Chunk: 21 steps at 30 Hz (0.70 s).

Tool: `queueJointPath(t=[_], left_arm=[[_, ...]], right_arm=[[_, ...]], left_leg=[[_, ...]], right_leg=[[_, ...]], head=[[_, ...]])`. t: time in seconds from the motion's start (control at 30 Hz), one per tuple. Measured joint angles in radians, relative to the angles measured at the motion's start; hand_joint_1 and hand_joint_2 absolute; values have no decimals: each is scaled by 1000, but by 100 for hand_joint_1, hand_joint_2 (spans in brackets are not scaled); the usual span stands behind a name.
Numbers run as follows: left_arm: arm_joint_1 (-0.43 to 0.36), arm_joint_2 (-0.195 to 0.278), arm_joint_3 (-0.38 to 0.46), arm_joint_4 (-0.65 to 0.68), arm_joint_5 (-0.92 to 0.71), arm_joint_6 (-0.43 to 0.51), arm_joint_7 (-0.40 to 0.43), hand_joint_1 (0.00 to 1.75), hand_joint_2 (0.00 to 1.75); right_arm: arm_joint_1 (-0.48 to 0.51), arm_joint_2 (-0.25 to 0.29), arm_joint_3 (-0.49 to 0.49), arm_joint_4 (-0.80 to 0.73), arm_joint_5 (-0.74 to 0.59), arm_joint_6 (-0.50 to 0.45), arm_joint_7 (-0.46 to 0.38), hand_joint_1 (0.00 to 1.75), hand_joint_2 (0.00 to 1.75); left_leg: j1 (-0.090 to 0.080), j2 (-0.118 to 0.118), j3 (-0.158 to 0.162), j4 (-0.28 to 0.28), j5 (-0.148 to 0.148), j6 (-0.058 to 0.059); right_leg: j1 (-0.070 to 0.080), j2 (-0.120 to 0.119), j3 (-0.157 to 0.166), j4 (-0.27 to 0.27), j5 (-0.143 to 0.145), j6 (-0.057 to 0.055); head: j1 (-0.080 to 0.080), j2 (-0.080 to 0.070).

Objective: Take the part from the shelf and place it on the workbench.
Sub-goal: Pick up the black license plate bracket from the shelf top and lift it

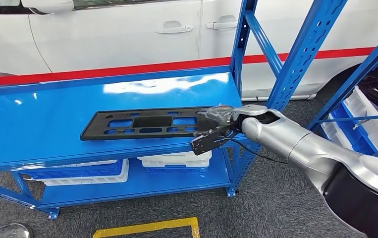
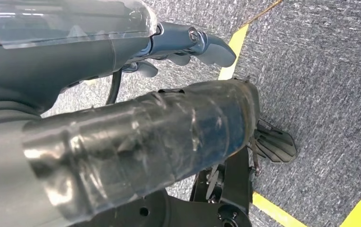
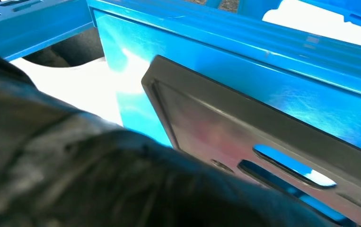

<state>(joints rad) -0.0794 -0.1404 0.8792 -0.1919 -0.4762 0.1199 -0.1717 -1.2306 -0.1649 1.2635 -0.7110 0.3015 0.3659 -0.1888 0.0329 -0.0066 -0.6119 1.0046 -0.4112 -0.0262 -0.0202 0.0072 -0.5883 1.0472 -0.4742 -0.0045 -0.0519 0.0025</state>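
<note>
The part (image 1: pixel 149 124) is a long flat black plate with several cut-outs. It lies flat on the blue shelf top (image 1: pixel 43 119), close to the front edge. My right hand (image 1: pixel 215 128) is at the plate's right end: upper fingers rest over that end, and a dark lower part of the hand hangs in front of the shelf's edge. Whether the hand has closed on the plate is hidden. The right wrist view shows the plate (image 3: pixel 244 127) close up behind the blurred hand (image 3: pixel 74 170). My left hand (image 2: pixel 169 94) hangs over the floor and holds nothing, its fingers (image 2: pixel 202 45) loosely extended.
Blue shelf uprights (image 1: pixel 303 54) stand behind my right arm. White and blue bins (image 1: pixel 177 161) sit on the lower shelf, and more bins (image 1: pixel 370 121) in the rack at right. A white car (image 1: pixel 127 29) stands behind. Yellow floor tape (image 1: pixel 147 228) marks the grey carpet.
</note>
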Motion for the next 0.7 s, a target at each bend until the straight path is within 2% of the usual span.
queueJointPath(t=[0.7], left_arm=[[0,0,0,0,-10,-2,2,0,0]], right_arm=[[5,-21,7,1,-9,0,-3,0,0]], left_leg=[[-2,0,-8,10,-1,1]], right_leg=[[-2,-1,-2,-2,4,5]], head=[[0,0]])
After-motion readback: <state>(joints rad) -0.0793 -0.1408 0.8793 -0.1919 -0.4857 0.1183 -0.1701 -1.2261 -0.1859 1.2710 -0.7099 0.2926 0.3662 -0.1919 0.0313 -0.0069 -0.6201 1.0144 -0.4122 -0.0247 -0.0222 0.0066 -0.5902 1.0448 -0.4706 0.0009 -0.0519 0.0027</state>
